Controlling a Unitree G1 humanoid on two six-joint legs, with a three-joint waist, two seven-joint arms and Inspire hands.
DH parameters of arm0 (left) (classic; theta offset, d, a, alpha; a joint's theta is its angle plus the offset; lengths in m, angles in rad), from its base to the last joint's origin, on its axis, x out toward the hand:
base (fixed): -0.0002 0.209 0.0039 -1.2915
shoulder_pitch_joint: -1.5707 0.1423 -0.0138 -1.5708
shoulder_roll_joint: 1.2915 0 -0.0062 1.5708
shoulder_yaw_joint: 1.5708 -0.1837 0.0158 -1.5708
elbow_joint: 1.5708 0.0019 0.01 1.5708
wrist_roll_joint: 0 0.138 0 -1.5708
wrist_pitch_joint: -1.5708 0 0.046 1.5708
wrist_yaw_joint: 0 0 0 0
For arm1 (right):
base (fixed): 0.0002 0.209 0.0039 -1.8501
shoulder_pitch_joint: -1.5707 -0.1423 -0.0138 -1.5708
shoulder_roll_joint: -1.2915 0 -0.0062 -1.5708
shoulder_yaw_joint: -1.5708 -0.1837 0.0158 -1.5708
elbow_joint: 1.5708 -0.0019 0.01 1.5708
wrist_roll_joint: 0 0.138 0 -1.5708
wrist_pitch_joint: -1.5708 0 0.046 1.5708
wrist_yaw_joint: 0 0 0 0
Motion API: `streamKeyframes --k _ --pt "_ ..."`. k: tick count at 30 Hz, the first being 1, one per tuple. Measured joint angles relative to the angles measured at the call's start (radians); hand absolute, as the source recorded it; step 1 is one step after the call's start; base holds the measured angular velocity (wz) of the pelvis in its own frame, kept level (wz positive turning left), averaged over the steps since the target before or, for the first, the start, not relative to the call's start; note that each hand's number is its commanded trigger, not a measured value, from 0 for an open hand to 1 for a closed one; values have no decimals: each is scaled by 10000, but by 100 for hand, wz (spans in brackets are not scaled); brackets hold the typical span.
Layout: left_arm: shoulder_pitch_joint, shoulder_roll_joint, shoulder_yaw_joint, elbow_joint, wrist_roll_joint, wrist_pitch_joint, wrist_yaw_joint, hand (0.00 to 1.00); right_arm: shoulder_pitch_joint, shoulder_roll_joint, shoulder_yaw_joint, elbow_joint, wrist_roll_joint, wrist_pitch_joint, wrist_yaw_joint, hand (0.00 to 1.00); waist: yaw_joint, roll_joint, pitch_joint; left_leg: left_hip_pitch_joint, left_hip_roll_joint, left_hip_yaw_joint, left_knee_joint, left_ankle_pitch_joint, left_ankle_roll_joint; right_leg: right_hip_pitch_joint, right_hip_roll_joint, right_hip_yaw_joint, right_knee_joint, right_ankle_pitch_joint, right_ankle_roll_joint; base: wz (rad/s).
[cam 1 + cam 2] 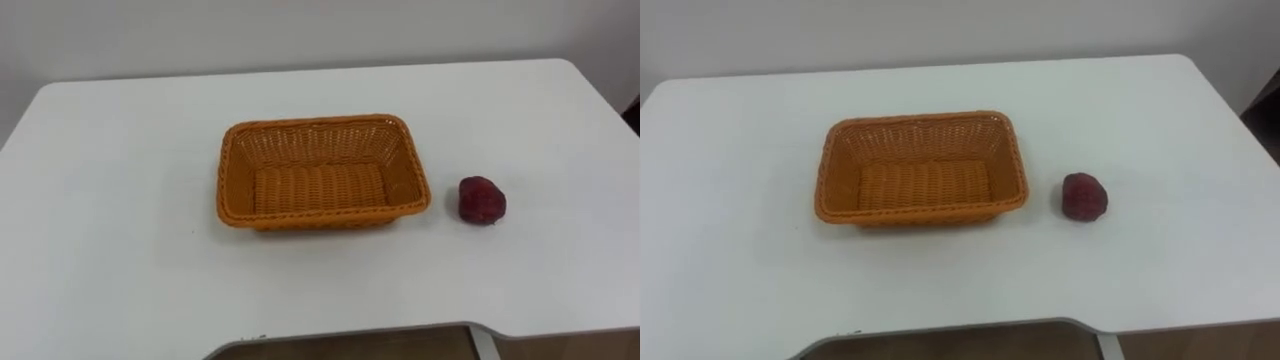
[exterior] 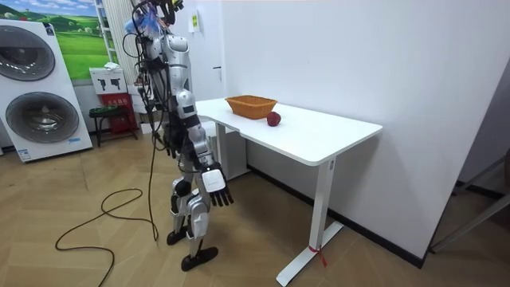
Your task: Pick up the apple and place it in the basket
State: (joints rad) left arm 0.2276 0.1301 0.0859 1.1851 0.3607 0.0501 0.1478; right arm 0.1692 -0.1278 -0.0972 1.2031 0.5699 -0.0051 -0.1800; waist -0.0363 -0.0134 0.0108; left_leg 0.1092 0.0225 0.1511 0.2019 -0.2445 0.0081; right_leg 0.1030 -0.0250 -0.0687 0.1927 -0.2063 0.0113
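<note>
We note white counter [image 1: 120,200], smooth top, rounded corners. Rectangular basket [image 1: 322,172] on it: orange wicker, ribbed weave, braided rim. Apple [image 1: 482,200], dark red, lumpy-round, sits on counter to basket's right, near it, not touching. In room view we see robot standing at counter's end, right hand [image 2: 217,185] hanging low beside thigh, fingers loose and apart, holding nothing; washing machine [image 2: 40,88] behind.

table [image 1: 120,200]: basket [image 1: 320,140] centre | apple [image 1: 482,200] just right of basket, apart
</note>
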Motion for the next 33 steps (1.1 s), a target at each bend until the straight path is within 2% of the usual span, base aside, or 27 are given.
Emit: streamKeyframes --k 6,10,11,14,19,24,26,30,32,33 --pt "398 118 153 -228 -480 -329 445 0 75 -1 -1749 -1177 2151 -336 -1627 0 -445 -69 -31 46 -17 100 -6 2 2 -17 -9 90 57 -16 20 -5" --pt "396 261 333 -333 -639 -753 663 0 300 3 -2820 -2744 4194 -959 -2749 0 -555 -89 -65 42 -28 129 36 0 5 -54 -27 112 127 -37 29 -3" --pt "406 345 330 -347 -640 -853 667 0 349 -8 -2942 -3096 4631 -1227 -3052 0 -554 -80 -78 45 -27 118 40 0 5 -50 -26 114 122 -37 29 0" --pt "509 444 332 -494 -660 -996 666 0 374 -9 -3196 -3730 5124 -1702 -3848 0 -524 -68 -116 51 -28 115 43 0 5 -43 -30 121 111 -42 31 0" --pt "705 473 370 -595 -384 -1030 663 0 368 -8 -3202 -4492 5146 -2172 -5143 0 -481 -79 -128 31 -37 63 44 2 7 -27 -29 96 108 -50 39 2" --pt "739 472 540 -637 -246 -1043 660 0 382 -8 -3151 -5902 3607 -2564 -6740 0 -395 -87 -133 -81 -45 62 50 14 18 -81 -29 117 156 -49 41 0" --pt "743 471 537 -634 -204 -1043 665 0 334 -12 -3086 -6724 2084 -2670 -7497 0 -342 -37 -109 -127 -48 60 83 14 19 -110 -29 110 145 -45 43 0" --pt "719 465 487 -645 44 -1028 658 0 183 -13 -2972 -8015 -578 -2704 -8541 0 -316 -19 -112 -219 -48 43 87 14 19 -247 -28 92 128 -46 42 0" --pt "698 464 450 -655 52 -1028 656 0 198 -73 -2610 -8511 -2487 -2987 -8998 0 -159 15 -113 -307 -43 48 85 15 18 -338 -18 106 131 -43 39 -2" --pt "700 464 436 -653 49 -1028 653 0 201 -88 -2521 -8615 -2829 -3008 -9091 0 -113 10 -110 -303 -42 50 77 15 18 -340 -18 105 132 -43 38 0"
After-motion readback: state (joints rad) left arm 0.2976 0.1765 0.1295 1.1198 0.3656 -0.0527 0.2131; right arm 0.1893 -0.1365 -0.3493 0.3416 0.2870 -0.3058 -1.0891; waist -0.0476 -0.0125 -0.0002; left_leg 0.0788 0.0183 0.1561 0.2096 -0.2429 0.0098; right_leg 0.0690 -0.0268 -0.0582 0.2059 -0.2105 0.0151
